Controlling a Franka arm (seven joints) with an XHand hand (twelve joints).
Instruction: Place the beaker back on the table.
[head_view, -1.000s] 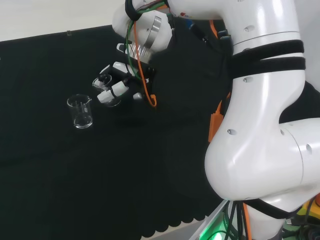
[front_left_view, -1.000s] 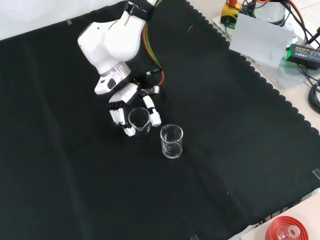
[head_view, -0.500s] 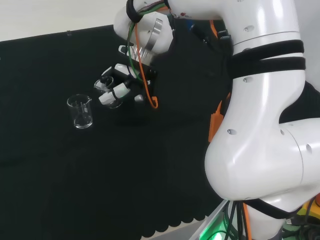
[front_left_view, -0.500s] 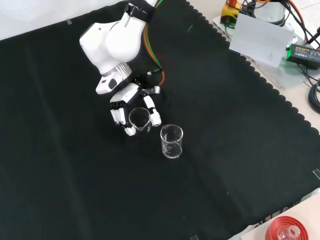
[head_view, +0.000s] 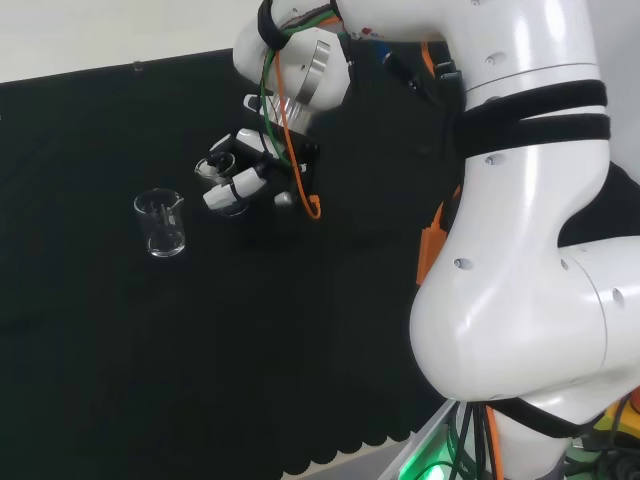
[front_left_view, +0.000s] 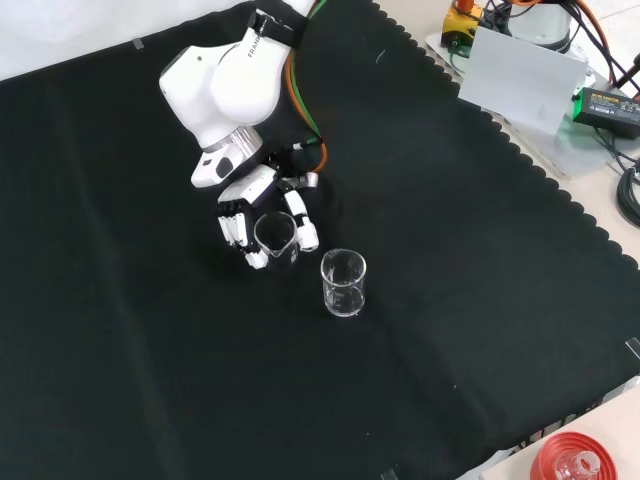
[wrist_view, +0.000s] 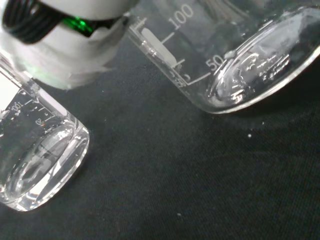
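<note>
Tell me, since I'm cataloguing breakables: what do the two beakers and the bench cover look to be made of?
Held beaker and standing beaker: clear, glossy, probably glass, possibly plastic; the cloth shows through them. Bench cover: matte black woven cloth with a scalloped edge.

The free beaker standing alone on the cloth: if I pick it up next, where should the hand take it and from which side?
Take the free beaker around its straight side wall, mid-height. It stands upright with its mouth open, so approach level from the hand's side, which looks unobstructed once the held beaker is set down.
</note>
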